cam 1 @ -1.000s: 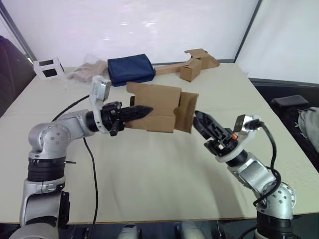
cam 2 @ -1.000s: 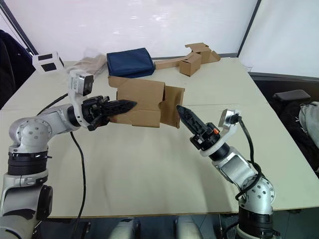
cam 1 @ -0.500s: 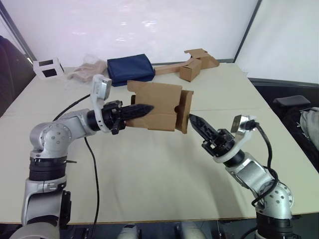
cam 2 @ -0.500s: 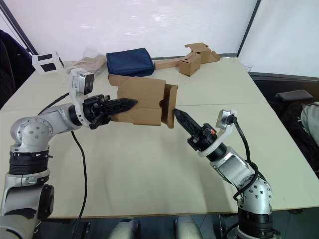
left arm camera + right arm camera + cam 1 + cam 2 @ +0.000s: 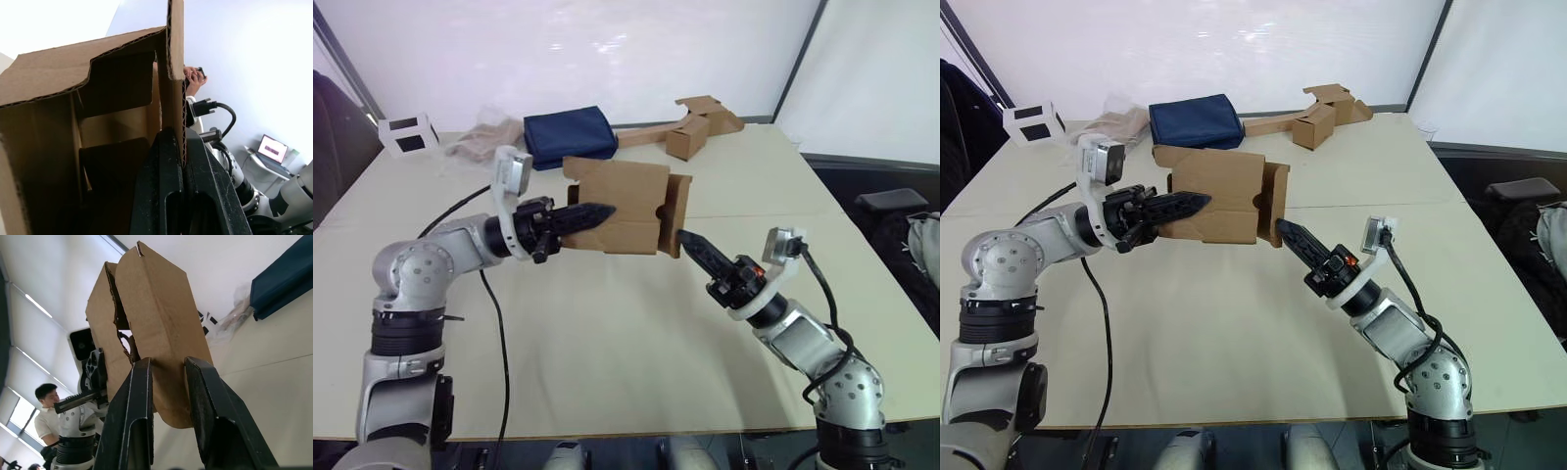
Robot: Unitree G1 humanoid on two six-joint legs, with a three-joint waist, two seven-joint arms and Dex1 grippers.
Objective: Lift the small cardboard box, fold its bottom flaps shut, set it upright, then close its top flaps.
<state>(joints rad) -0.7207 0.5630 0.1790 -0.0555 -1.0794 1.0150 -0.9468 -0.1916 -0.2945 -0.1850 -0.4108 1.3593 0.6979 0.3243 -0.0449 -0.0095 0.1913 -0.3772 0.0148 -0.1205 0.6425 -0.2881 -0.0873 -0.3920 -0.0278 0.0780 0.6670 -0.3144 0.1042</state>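
Now the right gripper (image 5: 1285, 231) has moved lower, jaws apart, touching the box's (image 5: 1214, 196) flap (image 5: 1274, 204); left gripper (image 5: 1190, 205) jaws clamp its wall, seen close in the left wrist view.

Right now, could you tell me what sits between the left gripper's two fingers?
A wall of the small cardboard box is pinched between the left gripper's fingers, seen in the left wrist view.

Your cream desk (image 5: 607, 362) sits before bright white translucent walls (image 5: 607, 49) with dark frame posts (image 5: 800, 54).
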